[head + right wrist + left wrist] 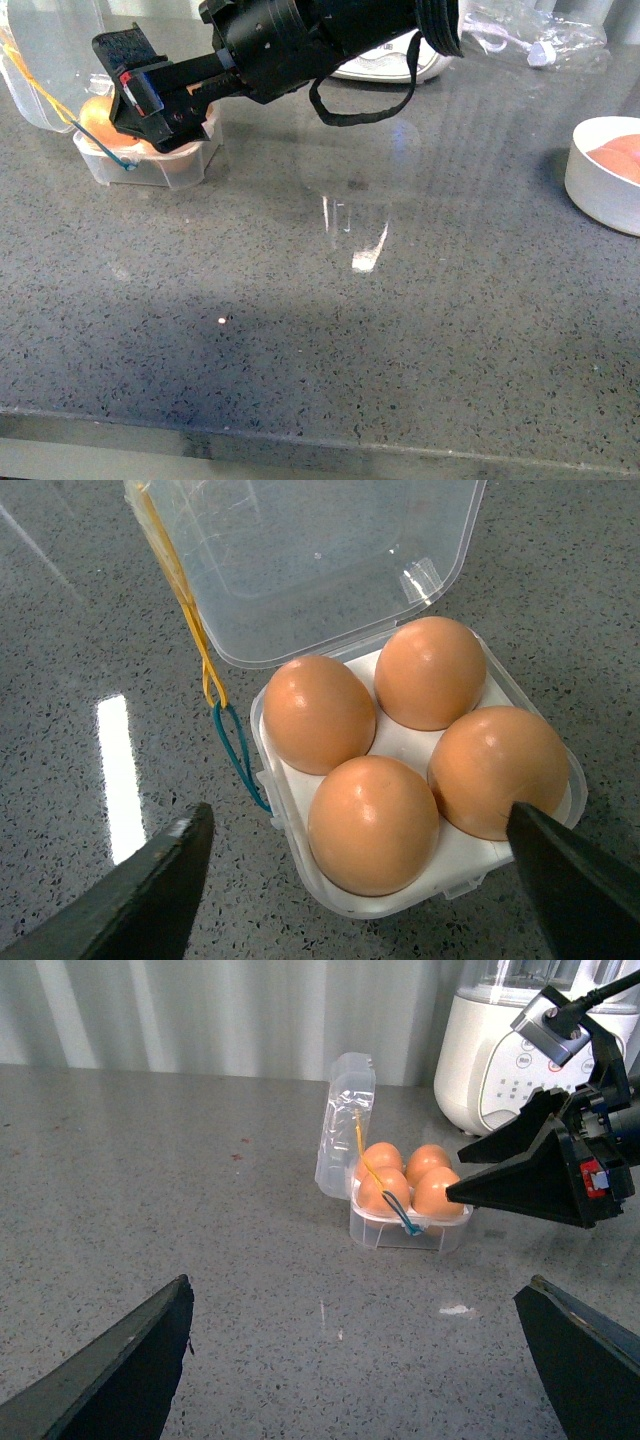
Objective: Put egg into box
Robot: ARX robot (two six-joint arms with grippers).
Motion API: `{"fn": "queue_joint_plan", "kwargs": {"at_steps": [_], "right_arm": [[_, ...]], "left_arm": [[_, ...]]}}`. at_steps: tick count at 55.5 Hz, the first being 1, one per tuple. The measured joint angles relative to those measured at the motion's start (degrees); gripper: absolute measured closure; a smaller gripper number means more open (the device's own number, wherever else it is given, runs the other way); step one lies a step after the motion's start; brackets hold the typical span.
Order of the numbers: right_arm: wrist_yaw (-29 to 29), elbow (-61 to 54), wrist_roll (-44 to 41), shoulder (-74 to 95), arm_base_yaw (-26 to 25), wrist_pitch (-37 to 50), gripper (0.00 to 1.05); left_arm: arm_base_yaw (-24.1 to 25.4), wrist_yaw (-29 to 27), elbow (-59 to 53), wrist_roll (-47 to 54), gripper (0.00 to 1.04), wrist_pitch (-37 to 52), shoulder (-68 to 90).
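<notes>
The box [150, 168] stands at the table's far left, its clear lid [45, 60] hinged open. In the right wrist view every cell of the box [455, 865] holds a brown egg; the nearest egg [372, 823] lies between my fingers. I cannot tell the task's egg from the others. My right gripper [140, 95] is open and empty just above the box, touching no egg. It also shows in the left wrist view [455, 1175], beside the box [410, 1232]. My left gripper [355, 1360] is open and empty above bare table, well short of the box, out of the front view.
A round white bowl [605, 180] with more brown eggs [622, 158] sits at the right edge. A white blender base [500, 1050] stands behind the box, and a clear plastic bag [530, 35] lies at the back right. Yellow and blue bands [225, 730] hang from the lid.
</notes>
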Motion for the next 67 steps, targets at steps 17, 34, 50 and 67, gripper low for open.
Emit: {"fn": "queue_joint_plan", "kwargs": {"at_steps": [17,34,50,67], "right_arm": [[3.3,-11.3,3.7,-11.0,-3.3,10.0,0.07],[14.6,-35.8,7.7,-29.5,-14.3,21.6,0.07],[19.5,-58.1,12.1,-49.2,-41.1,30.3,0.07],[9.6,-71.7,15.2,-58.0,-69.4,36.2,0.09]], "left_arm": [[0.0,0.0,0.0,0.0,0.07,0.0,0.0],[0.0,0.0,0.0,0.0,0.07,0.0,0.0],[0.0,0.0,0.0,0.0,0.07,0.0,0.0],[0.0,0.0,0.0,0.0,0.07,0.0,0.0]]}}
